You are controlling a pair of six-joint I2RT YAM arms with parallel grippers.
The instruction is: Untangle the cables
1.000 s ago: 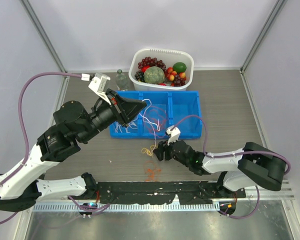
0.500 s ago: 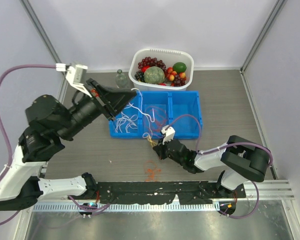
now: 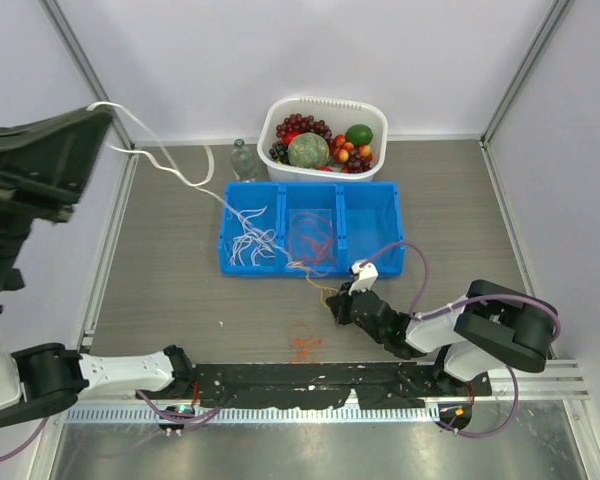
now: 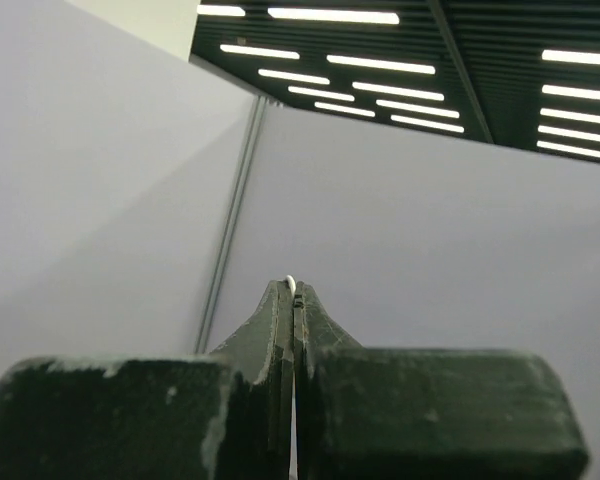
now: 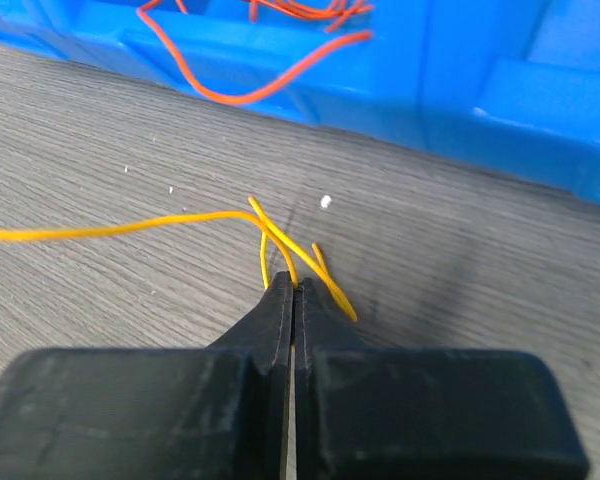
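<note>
My left gripper [image 3: 104, 113] is raised high at the far left, shut on a white cable [image 3: 180, 172]. That cable stretches down over the left compartment of the blue bin [image 3: 310, 186], where more white cables [image 3: 248, 240] lie. In the left wrist view the white cable [image 4: 291, 283] peeks out at the shut tips. Red cables [image 3: 315, 238] fill the middle compartment. My right gripper [image 3: 339, 302] sits low on the table in front of the bin, shut on a yellow cable [image 5: 180, 221] that trails off to the left. An orange-red cable [image 3: 302, 341] lies loose near the front.
A white basket [image 3: 323, 103] of fruit stands behind the bin. A small glass bottle [image 3: 243, 159] is beside it on the left. The bin's front wall [image 5: 450, 75] is just ahead of my right gripper. Frame posts rise at both back corners.
My left arm swung up and far to the left, drawing the white cable along with it. My right gripper closed on the yellow cable and shifted right with it.
</note>
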